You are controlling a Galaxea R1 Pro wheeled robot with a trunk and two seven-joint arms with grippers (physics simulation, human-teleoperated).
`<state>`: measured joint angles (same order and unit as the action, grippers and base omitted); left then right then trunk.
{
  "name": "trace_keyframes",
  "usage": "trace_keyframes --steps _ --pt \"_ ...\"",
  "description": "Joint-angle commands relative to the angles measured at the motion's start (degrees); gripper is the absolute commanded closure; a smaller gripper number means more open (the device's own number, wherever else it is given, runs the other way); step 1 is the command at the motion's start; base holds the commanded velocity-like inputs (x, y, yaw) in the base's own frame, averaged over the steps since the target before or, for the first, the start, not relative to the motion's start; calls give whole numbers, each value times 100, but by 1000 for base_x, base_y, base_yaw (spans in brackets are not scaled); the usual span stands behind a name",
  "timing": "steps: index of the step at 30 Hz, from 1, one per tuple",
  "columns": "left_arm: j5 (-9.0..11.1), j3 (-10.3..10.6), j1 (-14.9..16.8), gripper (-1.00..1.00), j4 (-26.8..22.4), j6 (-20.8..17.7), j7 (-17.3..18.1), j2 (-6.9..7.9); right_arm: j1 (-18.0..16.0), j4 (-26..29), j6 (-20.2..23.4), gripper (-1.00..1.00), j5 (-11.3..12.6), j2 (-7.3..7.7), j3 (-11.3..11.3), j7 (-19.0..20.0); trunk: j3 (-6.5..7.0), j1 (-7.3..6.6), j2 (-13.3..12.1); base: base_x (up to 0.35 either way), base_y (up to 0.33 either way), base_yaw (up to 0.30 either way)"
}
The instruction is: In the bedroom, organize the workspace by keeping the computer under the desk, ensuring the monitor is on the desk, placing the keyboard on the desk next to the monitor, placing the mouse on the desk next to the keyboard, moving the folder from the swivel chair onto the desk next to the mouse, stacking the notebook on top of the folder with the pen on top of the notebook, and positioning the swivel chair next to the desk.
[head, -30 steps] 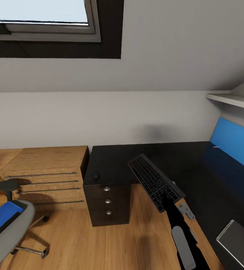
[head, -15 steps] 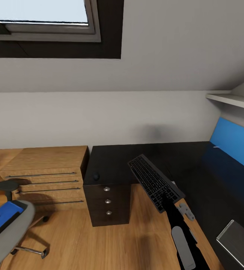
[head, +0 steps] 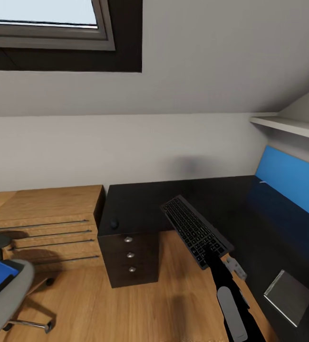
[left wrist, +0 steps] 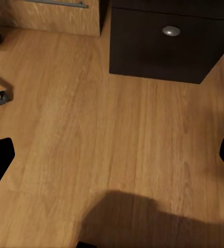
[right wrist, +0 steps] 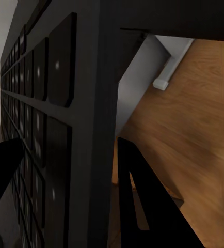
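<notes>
Right wrist view shows the right end effector (right wrist: 65,170) clamping the keyboard (right wrist: 45,119); head view adds the mouse (head: 114,223).

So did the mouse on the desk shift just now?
No. The mouse sits at the same spot by the desk front corner, above the black drawers; the whole head view slid sideways, so the camera moved, not the mouse.

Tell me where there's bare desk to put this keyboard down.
The right hand holds the keyboard over the desk edge. Widest bare patch: the black top behind the keyboard, between the mouse at the left corner and the blue wall panel. The near right end is tighter, with the notebook there.
</notes>
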<state>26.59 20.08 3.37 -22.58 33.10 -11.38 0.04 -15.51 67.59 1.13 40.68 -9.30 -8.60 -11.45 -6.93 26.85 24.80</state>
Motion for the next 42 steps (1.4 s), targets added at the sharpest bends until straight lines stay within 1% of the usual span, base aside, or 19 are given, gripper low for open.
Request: trace_keyframes --steps 1,14,19,26,28,30,31,36,42 --pt "23 49 5 -100 0 21 -49 5 -5 9 10 100 52 -4 -7 2 -16 3 12 0 0 -229" --pt "21 49 5 -100 0 24 -49 5 -5 8 10 100 50 -2 -10 6 -73 3 12 0 0 -207" --pt "21 49 5 -100 0 29 -49 5 -5 8 19 100 53 -2 -10 3 -80 3 12 41 27 -59" --pt "21 49 5 -100 0 30 -49 5 -5 10 35 100 54 -8 0 -5 -82 3 12 194 164 -11" --pt "21 49 5 -100 0 30 -49 5 -5 9 44 100 54 -9 52 -5 -82 3 12 236 200 -2" --pt "21 49 5 -100 0 30 -49 5 -5 13 48 100 51 5 264 -6 -82 3 12 229 168 -1" --pt "21 49 5 -100 0 30 -49 5 -5 14 45 100 49 9 311 -6 -82 3 12 218 130 0" --pt "21 49 5 -100 0 30 -49 5 -5 12 16 100 35 12 377 7 -82 3 12 177 66 0" --pt "21 49 5 -100 0 27 -49 5 -5 9 10 100 32 21 390 8 -82 3 12 59 11 0"
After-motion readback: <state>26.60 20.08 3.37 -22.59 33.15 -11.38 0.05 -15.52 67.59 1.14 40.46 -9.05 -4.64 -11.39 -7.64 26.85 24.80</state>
